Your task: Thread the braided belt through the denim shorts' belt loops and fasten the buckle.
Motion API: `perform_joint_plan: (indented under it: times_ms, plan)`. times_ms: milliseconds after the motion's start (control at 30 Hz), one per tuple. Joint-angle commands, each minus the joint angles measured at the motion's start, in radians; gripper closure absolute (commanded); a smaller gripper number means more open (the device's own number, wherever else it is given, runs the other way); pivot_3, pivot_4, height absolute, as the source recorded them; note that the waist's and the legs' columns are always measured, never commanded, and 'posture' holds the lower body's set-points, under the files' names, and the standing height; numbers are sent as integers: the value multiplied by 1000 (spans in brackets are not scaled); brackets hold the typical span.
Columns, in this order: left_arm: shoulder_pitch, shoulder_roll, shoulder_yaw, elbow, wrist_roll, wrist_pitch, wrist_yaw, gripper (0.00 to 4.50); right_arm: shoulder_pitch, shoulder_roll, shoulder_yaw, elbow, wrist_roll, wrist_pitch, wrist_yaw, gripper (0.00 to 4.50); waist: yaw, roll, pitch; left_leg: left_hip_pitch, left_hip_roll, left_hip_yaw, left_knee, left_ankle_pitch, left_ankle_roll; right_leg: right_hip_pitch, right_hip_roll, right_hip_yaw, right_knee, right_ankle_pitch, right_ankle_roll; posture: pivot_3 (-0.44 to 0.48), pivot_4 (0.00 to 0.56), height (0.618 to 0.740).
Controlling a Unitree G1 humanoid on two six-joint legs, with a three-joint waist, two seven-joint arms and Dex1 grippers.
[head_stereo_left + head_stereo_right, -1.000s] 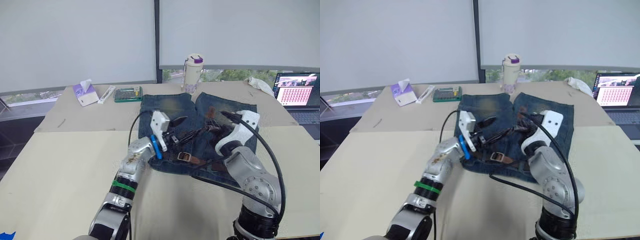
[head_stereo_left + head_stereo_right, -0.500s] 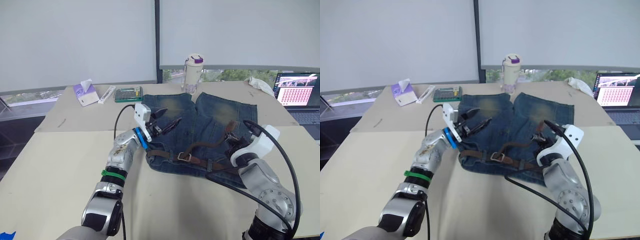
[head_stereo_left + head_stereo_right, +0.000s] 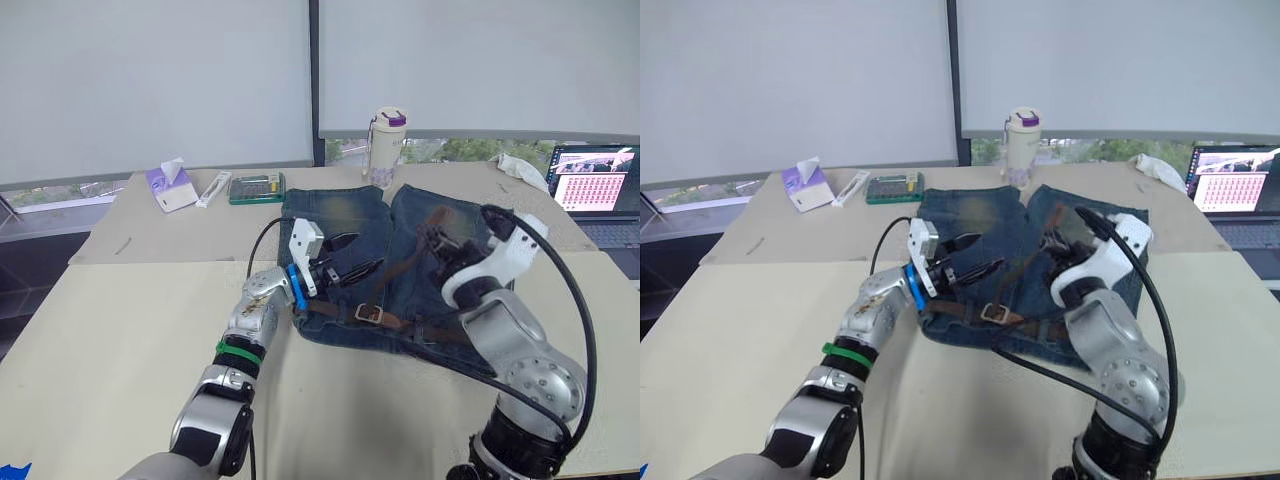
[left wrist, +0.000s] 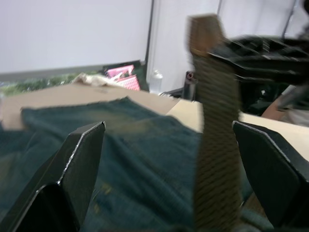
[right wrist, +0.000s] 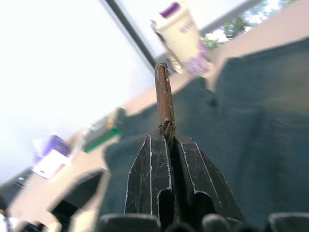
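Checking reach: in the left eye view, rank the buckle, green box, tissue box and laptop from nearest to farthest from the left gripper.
From the left gripper:
1. Buckle, just below, on the shorts.
2. Green box, beyond, toward the window.
3. Tissue box, far left.
4. Laptop, far right.

My right gripper has its two black fingers pressed together on the braided belt, whose brown end stands up past the tips. Behind lie the denim shorts, a cream bottle with a purple lid, and a green box.
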Motion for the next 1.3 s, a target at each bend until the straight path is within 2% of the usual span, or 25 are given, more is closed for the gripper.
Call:
perform_joint_plan:
  times_ms: [33,333,367,767,1167,1233,1300]
  plan:
    - [15,-17,-27,-104,4,9,13,17,-57,23,43,7,10,-41,-16,4500,0,0,0,0,0,0,0,0,0,0,0,0,0,0,0,0,150,740]
    - [63,-44,-63,-144,58,42,134,17,-86,19,58,26,13,-61,-36,4500,1,0,0,0,0,0,0,0,0,0,0,0,0,0,0,0,150,740]
    - [64,-50,-58,-143,63,36,154,564,-85,17,60,24,14,-60,-36,4500,1,0,0,0,0,0,0,0,0,0,0,0,0,0,0,0,150,740]
    - [51,-115,-49,-139,86,-63,271,4480,-56,20,98,12,17,-37,-50,4500,1,0,0,0,0,0,0,0,0,0,0,0,0,0,0,0,150,740]
    - [61,-125,-62,-146,90,-61,272,4480,-34,7,147,16,5,-34,-38,4500,1,0,0,0,0,0,0,0,0,0,0,0,0,0,0,0,150,740]
    - [68,-116,-49,-144,90,-47,290,4480,-26,-20,159,4,3,-49,1,4500,1,0,0,0,0,0,0,0,0,0,0,0,0,0,0,0,150,740]
    - [72,-112,-29,-145,79,-20,314,4500,-16,-55,172,-8,4,-68,58,3716,1,0,0,0,0,0,0,0,0,0,0,0,0,0,0,0,150,740]
